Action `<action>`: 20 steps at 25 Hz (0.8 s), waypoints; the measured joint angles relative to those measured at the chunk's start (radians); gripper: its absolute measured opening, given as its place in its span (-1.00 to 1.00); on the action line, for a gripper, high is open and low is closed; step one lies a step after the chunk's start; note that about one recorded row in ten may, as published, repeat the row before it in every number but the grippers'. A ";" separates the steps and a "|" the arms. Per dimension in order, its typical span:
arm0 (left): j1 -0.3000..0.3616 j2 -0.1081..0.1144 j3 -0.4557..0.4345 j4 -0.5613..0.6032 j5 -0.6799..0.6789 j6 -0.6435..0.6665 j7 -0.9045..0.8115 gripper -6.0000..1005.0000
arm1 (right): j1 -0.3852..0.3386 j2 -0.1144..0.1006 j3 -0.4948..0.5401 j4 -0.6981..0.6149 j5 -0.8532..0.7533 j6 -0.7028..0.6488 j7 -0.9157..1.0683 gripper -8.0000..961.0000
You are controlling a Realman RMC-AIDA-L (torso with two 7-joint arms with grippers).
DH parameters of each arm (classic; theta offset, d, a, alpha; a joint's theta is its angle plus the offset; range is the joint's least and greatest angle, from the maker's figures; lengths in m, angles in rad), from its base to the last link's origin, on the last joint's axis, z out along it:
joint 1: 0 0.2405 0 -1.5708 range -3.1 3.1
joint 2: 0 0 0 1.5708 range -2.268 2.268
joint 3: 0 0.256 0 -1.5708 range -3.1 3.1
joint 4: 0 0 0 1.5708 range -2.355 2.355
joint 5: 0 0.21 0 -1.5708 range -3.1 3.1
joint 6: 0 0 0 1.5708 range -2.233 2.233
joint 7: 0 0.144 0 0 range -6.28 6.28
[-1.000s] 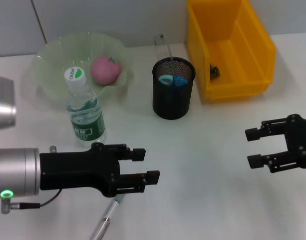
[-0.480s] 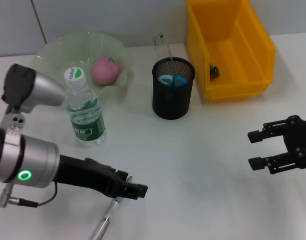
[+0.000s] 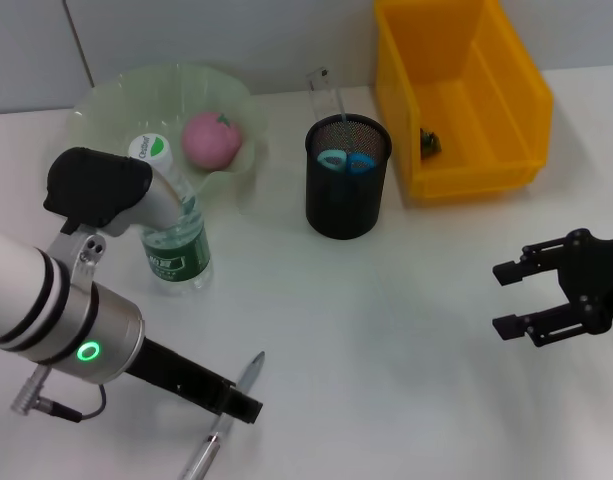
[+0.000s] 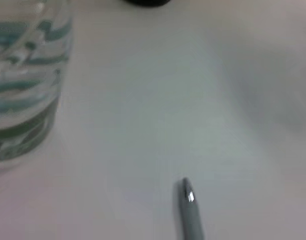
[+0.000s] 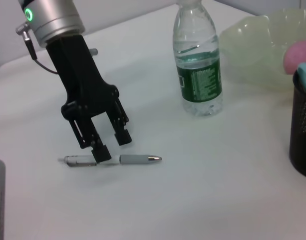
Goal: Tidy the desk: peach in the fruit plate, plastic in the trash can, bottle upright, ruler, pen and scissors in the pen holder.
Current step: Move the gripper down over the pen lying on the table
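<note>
The left hand (image 3: 236,405) points steeply down at the near-left part of the white desk (image 3: 406,330), its two black fingers (image 5: 102,152) parted a little and straddling the pen (image 3: 224,420); in the right wrist view one tip stands in front of the barrel and the other behind it, and whether they touch it cannot be told. The pen lies flat, tip toward the middle of the desk, close to the desk's near edge. The left wrist view shows only the pen's tip end, bare desk around it, and the base of the bottle (image 3: 171,235) off to one side. The bottle stands upright just in front of the fruit plate (image 3: 106,115), in which the peach (image 3: 211,138) sits; its green label carries white lettering too small to read, and the cap print is also illegible. The pen holder (image 3: 346,190) stands mid-desk with the blue scissors (image 3: 346,160) inside and the clear ruler (image 3: 324,92) rising from its back rim. The trash can (image 3: 466,100) is at the far right, the dark plastic (image 3: 429,142) on its floor. The right hand (image 3: 516,298) hovers wide open over bare desk on the right, with open room between it and the pen holder.
</note>
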 joint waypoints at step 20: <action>-0.085 -0.008 0.058 -0.059 0.047 0.033 -0.035 0.31 | 0.004 0.006 0.000 -0.002 -0.012 0.035 -0.006 0.52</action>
